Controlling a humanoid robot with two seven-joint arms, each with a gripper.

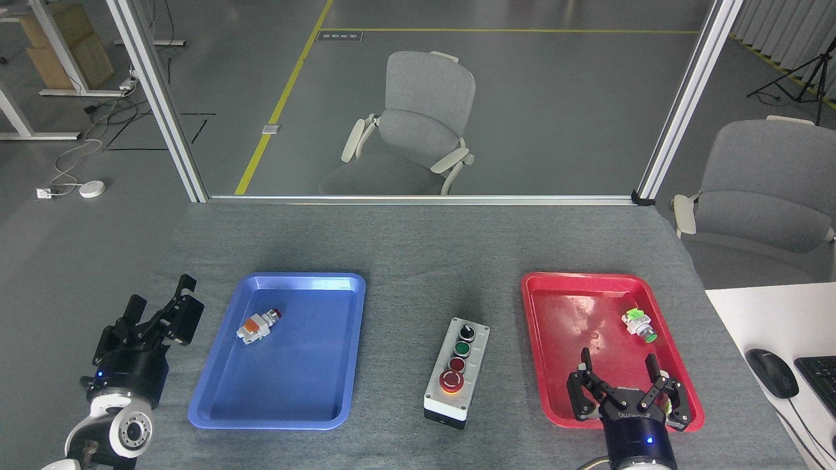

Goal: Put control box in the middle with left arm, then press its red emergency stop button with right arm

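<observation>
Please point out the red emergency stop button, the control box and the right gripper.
red emergency stop button (450, 380): head view, cap centre.
control box (481, 340): head view, grey top face.
right gripper (620, 377): head view, between the open fingertips.

Two trays lie on the worktop: a blue tray (281, 411) at the left and a red tray (555, 287) at the right. One control box (457, 372) sits between them, carrying four controls. Three loose button parts lie in the trays. Two chairs stand beyond.
</observation>
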